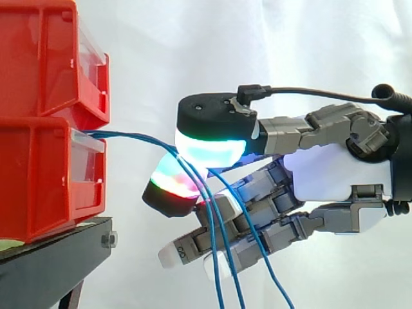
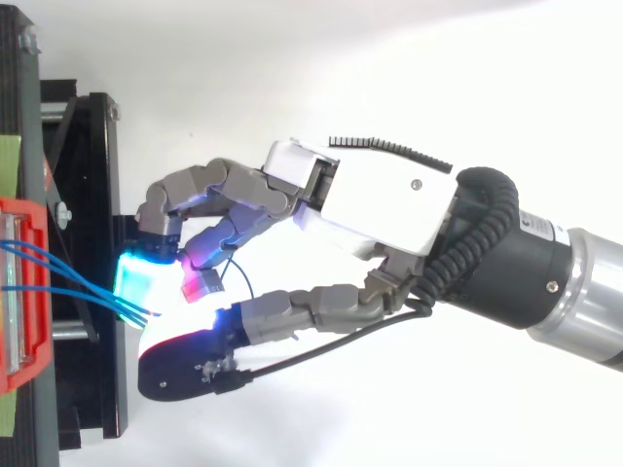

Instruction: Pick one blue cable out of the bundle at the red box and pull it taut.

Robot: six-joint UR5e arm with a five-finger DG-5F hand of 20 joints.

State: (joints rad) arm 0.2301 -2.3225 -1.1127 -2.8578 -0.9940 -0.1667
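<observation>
- White curtain backs everything; nearest the side camera, the hand (image 1: 335, 174) curls narrowly round the blue cables (image 1: 138, 138), glowing pads (image 1: 212, 151) meeting on them, likely to single one out.
- Cables sag from the lower red bin (image 1: 45, 174), not yet taut.
- Black stand (image 1: 58, 248) carries the bins.

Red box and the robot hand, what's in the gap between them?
In the side view, only the blue cables cross that gap, running from the lower red box to the hand, then hanging down; the white curtain is behind.
</observation>
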